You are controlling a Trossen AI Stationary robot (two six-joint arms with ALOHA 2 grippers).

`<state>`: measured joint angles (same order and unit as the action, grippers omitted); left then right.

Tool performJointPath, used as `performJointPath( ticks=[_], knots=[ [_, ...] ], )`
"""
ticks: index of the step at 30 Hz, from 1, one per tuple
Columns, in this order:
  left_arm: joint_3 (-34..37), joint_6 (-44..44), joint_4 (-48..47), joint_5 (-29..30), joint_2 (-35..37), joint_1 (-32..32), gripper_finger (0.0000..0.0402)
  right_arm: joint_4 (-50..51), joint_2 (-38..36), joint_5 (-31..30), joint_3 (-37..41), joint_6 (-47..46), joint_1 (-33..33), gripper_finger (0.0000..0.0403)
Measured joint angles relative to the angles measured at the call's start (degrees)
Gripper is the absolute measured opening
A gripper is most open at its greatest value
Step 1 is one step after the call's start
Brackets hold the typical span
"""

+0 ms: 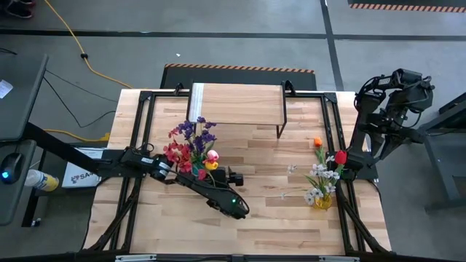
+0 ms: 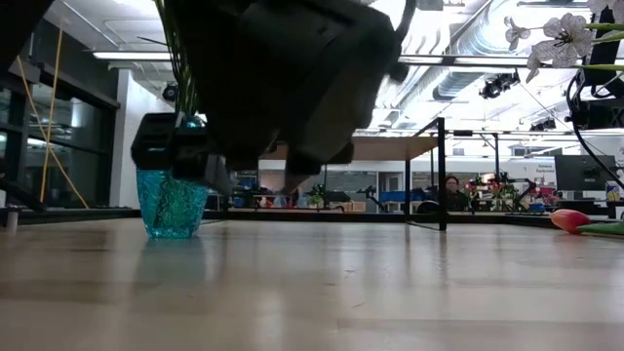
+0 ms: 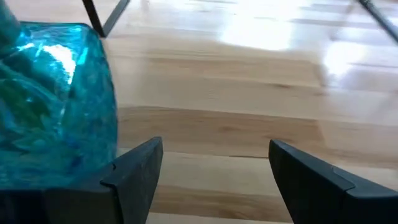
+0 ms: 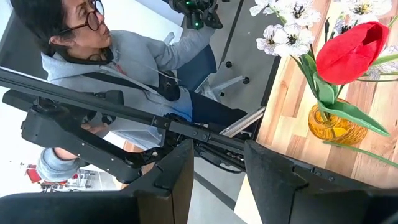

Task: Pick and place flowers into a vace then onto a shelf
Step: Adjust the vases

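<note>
A blue glass vase (image 1: 199, 173) stands on the table with purple, red, pink and yellow flowers (image 1: 191, 144) upright in it. My left gripper (image 3: 214, 146) is open and low over the table, pointing toward the shelf (image 1: 237, 103). The blue vase (image 3: 53, 106) stands just outside one of its fingers. A yellow vase (image 1: 322, 198) near the right edge holds white blooms, a red tulip (image 4: 351, 50) and an orange flower (image 1: 317, 143). My right gripper (image 4: 217, 146) is open and raised over the middle of the table's right edge. My left gripper has the outer side of one finger (image 3: 134, 171) next to the blue vase's lower wall (image 3: 93, 149), coming slanted down from the table's near side. Whether finger and glass touch, I cannot tell. The vase stands upright on its base on the table.
The shelf stands on thin black legs (image 2: 442, 175) at the far middle, with its white strip (image 1: 195, 103) at the left end. A pink-red bloom (image 2: 570, 219) lies on the table at the right. Small white blooms (image 1: 291, 169) hang on stems from the yellow vase. A person (image 4: 118, 68) sits beyond the near edge.
</note>
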<state>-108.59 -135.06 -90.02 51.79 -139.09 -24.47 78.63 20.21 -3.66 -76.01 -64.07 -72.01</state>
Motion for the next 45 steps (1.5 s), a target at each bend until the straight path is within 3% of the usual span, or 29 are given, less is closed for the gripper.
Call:
performJointPath(
  ticks=[13, 21, 31, 36, 40, 45],
  knots=[
    [-12.58, 3.49, 3.03, 3.30, 0.00, -5.91, 0.0326, 0.00, 0.00, -0.27, 0.00, 0.02, 0.00, 0.0133],
    [-12.77, 6.25, 11.42, 4.26, 0.00, -7.12, 0.0326, -0.52, 0.00, -0.94, 0.00, -0.34, 0.01, 0.0133],
    [-12.77, 7.66, 14.53, 4.14, 0.00, -7.03, 0.0326, -3.58, 0.00, -0.94, 0.00, -0.38, 0.00, 0.0133],
    [-12.77, 9.33, 15.44, -0.33, 0.00, -6.53, 0.0325, -3.56, 0.00, -1.02, 0.00, -0.14, 0.00, 0.0133],
    [-12.76, 11.57, 15.70, -2.21, 0.00, -5.50, 0.0300, -3.52, 0.00, -2.29, -0.02, -0.03, 0.00, 0.0133],
    [-12.75, 15.18, 17.18, -0.04, 0.00, -2.92, 0.0238, -3.52, 0.00, -3.26, 0.00, 0.02, 0.01, 0.0133]
  ],
)
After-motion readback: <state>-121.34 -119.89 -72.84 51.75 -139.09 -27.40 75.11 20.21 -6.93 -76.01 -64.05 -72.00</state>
